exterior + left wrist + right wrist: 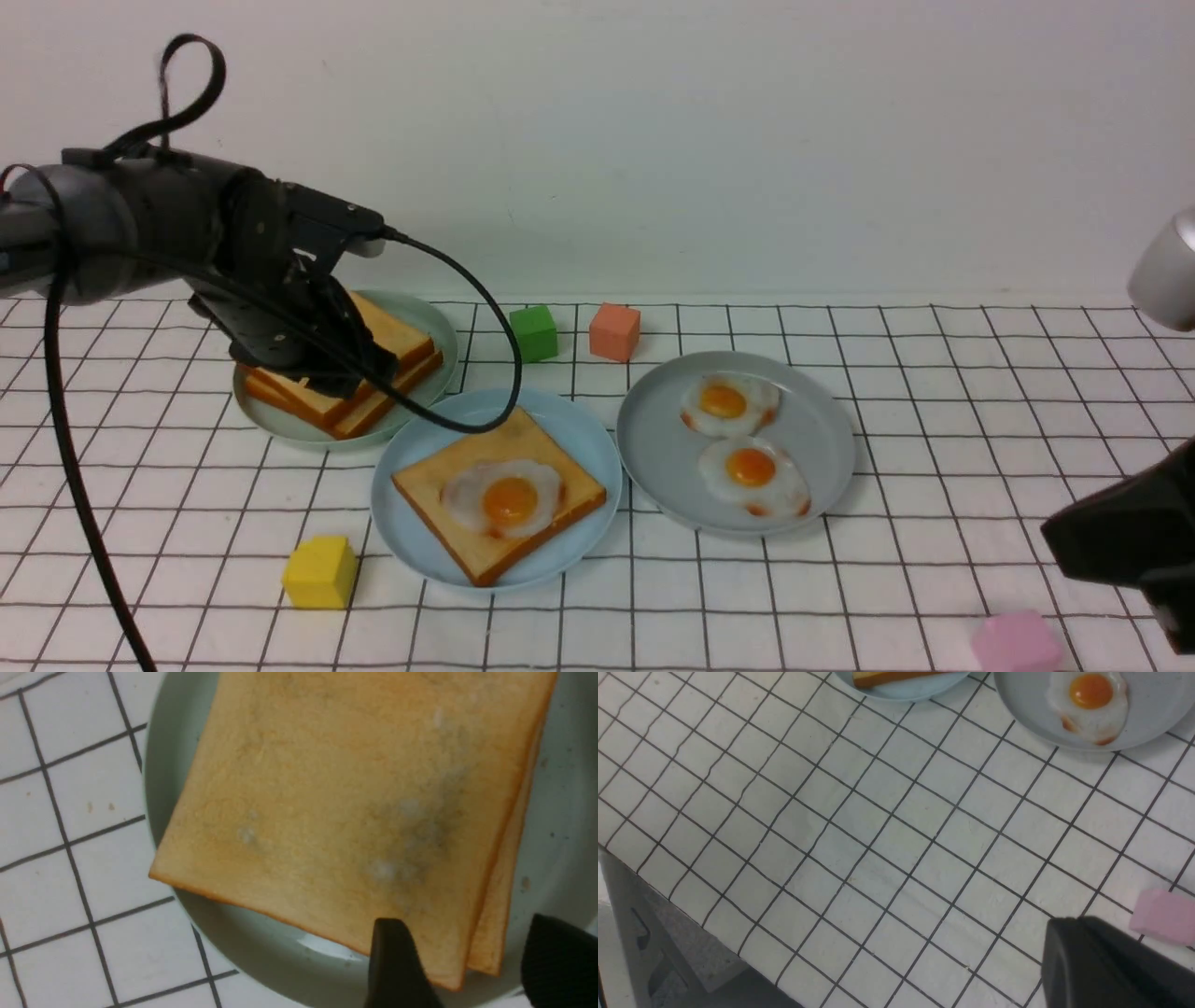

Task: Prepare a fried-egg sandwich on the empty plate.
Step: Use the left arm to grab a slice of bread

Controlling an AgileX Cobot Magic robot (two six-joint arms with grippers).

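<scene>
Left gripper (467,956): low over the toast stack (401,338) on the pale green plate (446,350), left of centre in the front view. Its jaws stand wide apart, straddling one corner of the stack, with nothing clamped.

Right gripper (1130,541): parked at the right edge of the frame. It looks closed and has nothing in it.

Fried-egg sandwich (504,499): half built, one slice with an egg on top. It sits on the empty plate (579,439), lower centre of the frame. The top slice is not yet on.

Risks as I read them:
- The second slice's edge peeks out just beside the top one at that corner. Jaws closing too deep could pinch both slices, or nudge the stack askew.
- A hold on the corner alone may let the slice droop or swing on the way over, so it lands crooked.
- The cable (495,313) hangs in a loop over the far rim of the sandwich plate. During the carry it might brush the egg or catch the rim.
- A skewed or hard landing could push the egg off its toast.
</scene>
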